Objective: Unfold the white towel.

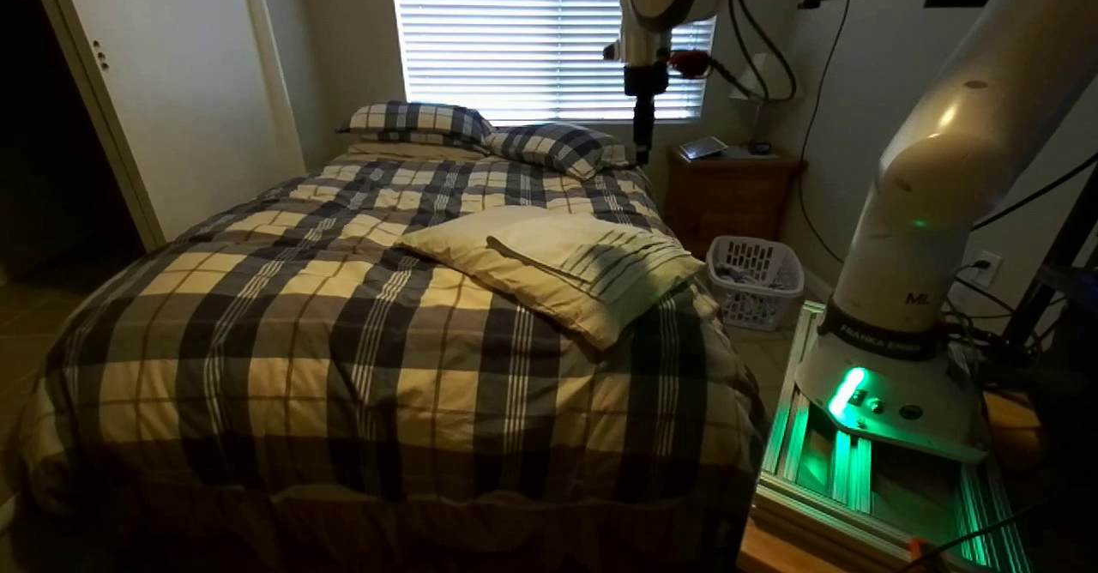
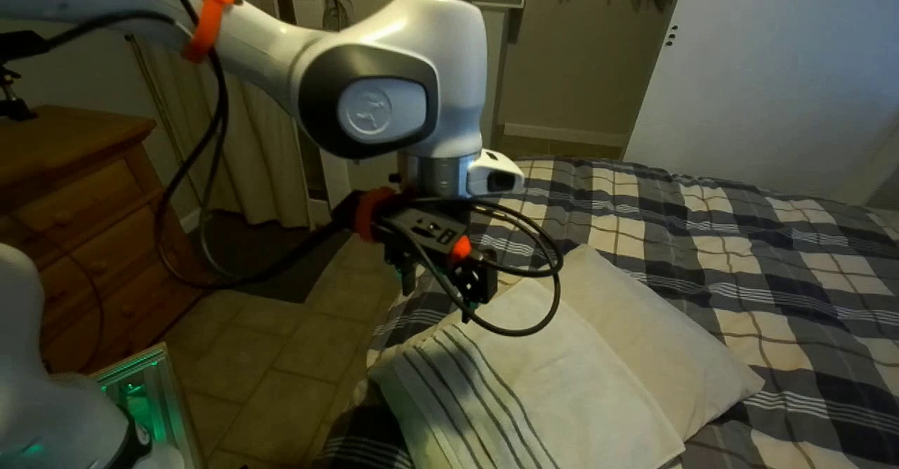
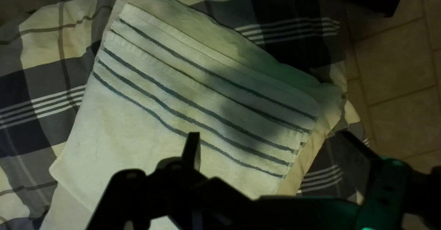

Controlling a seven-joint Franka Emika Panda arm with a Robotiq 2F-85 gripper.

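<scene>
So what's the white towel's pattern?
The white towel has dark parallel stripes, clearest in the wrist view.

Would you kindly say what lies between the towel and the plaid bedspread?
A cream pillow: it lies under the towel, on the bedspread, as both exterior views show.

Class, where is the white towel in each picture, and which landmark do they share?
In an exterior view, the white towel lies just right of centre.
In an exterior view, the white towel fills the lower middle, reaching the bottom edge.
In the wrist view, the white towel spans the left and middle, partly hidden by the claw.
Shared landmark: the cream pillow under the white towel.
</scene>
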